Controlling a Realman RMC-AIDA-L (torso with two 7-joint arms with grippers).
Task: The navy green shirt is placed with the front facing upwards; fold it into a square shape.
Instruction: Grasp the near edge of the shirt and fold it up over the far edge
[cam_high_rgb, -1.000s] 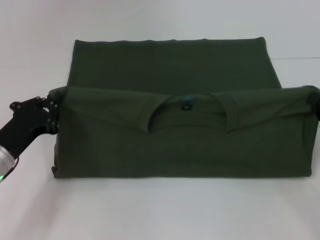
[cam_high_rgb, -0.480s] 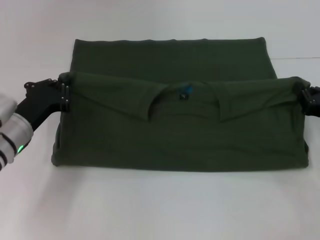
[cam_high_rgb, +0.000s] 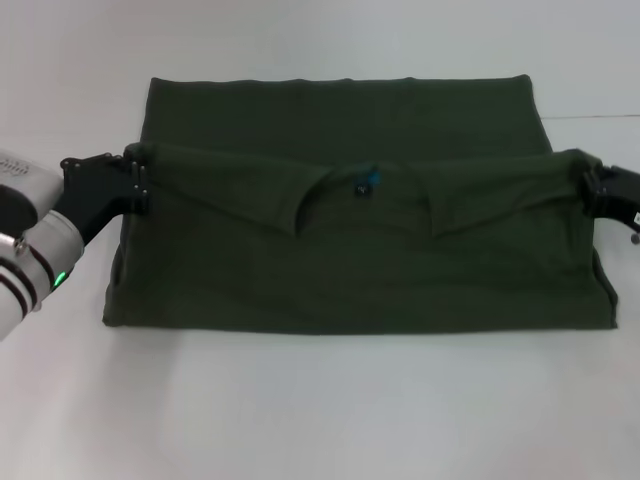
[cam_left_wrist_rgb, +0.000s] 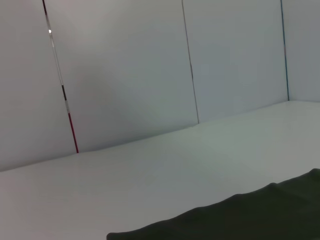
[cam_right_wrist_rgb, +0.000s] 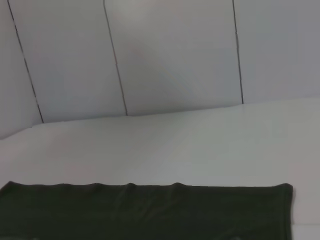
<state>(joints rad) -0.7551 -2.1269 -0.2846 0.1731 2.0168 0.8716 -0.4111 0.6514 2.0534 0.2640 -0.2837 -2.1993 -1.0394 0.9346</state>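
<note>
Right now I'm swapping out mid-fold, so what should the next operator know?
Left gripper shut on the shirt's left corner of the collar edge; right gripper shut on the right corner.
The shirt lies on the white table, collar edge folded over toward the far hem, short of it.
Done: sleeves tucked in.
Left: finish this fold, release, square it up.

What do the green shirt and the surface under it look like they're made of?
The navy green shirt looks like soft matte knit fabric, probably cotton: it drapes and creases without shine. The table looks like a smooth white hard surface with faint sheen, possibly laminate; exact material unclear.
</note>
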